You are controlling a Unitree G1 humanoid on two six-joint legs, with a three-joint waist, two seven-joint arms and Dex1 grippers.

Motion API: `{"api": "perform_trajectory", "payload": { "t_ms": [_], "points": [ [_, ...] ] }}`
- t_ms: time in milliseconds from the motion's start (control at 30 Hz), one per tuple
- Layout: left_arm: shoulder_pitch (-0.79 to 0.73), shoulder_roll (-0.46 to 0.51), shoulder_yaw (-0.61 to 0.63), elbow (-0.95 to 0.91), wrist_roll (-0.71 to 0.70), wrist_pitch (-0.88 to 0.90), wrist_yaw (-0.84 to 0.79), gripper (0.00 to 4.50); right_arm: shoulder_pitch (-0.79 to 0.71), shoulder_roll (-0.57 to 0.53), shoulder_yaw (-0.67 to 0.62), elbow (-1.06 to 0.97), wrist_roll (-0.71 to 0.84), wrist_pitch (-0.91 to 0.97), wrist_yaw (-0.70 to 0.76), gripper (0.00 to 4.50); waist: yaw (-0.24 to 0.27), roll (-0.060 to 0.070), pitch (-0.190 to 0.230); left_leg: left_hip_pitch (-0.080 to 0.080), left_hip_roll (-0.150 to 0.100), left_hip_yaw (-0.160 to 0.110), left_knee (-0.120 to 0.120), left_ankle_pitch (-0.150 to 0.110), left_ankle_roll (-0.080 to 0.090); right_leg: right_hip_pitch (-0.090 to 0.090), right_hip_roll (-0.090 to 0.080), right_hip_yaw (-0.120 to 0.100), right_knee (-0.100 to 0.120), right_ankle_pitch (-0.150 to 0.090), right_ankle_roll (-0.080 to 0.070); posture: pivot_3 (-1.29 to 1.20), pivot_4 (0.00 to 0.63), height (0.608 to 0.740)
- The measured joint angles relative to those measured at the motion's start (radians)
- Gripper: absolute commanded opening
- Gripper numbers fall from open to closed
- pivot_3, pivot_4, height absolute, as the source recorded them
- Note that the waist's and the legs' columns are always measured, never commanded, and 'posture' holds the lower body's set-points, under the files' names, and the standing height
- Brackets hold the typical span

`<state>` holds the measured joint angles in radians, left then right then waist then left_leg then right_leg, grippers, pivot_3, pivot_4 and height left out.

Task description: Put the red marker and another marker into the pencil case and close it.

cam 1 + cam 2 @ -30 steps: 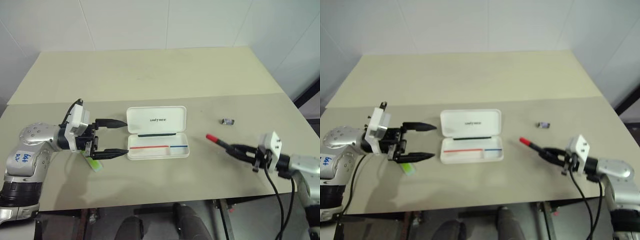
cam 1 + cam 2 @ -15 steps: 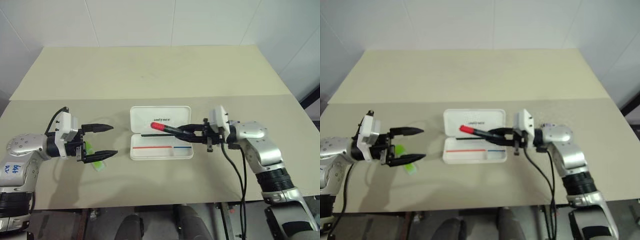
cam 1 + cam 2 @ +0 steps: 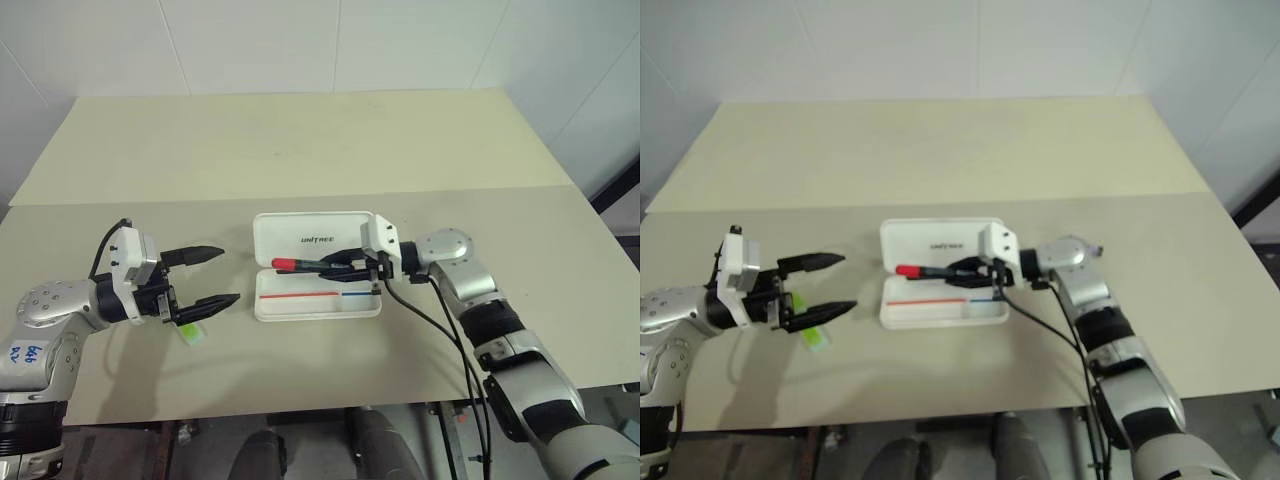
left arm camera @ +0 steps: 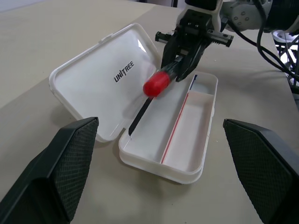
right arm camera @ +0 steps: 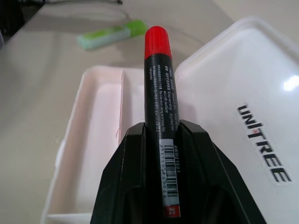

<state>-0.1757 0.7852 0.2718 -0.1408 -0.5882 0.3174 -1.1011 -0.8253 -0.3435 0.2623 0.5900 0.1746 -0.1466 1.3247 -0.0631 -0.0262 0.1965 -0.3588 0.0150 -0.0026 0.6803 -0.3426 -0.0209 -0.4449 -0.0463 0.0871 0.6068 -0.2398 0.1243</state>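
Note:
The pencil case lies open at the table's middle, its lid printed "UNITREE" tipped back. My right gripper is shut on the red marker, holding it level just above the tray with the red cap pointing toward my left arm. The marker's black barrel carries a label. The other marker, a light-green highlighter, lies on the table left of the case. My left gripper stands open above it, fingers pointing at the case and holding nothing.
A seam crosses the beige table behind the case. Black cables hang from my right wrist over the table's front edge. White walls close in behind and to the right.
My right arm has swung in from the table's right side, carrying the red marker leftward until it hangs over the open case. The left gripper has stayed open and has drawn back a little to the left, away from the case.

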Motion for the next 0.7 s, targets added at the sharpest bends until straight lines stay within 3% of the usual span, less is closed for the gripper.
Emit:
{"api": "perform_trajectory", "payload": {
  "t_ms": [500,700],
  "points": [
    [0.011,-0.02,0.001,-0.031,-0.011,0.002,0.043,4.5,-0.09,0.007,0.01,0.233,-0.08,-0.206,0.078,0.65,-0.021,0.0,0.0,0.0,0.0,0.0,0.0,0.0,-0.001,0.0,-0.001,0.0,0.0,0.0,0.0,0.0,0.15,0.74],
    [0.026,-0.029,0.001,-0.048,-0.011,0.001,0.062,4.5,-0.114,0.014,0.003,0.24,-0.083,-0.239,0.085,2.74,-0.026,0.0,0.0,0.001,0.001,0.0,0.0,0.0,-0.001,0.0,0.0,0.0,0.001,0.0,0.0,0.0,0.15,0.74]
  ]
}}
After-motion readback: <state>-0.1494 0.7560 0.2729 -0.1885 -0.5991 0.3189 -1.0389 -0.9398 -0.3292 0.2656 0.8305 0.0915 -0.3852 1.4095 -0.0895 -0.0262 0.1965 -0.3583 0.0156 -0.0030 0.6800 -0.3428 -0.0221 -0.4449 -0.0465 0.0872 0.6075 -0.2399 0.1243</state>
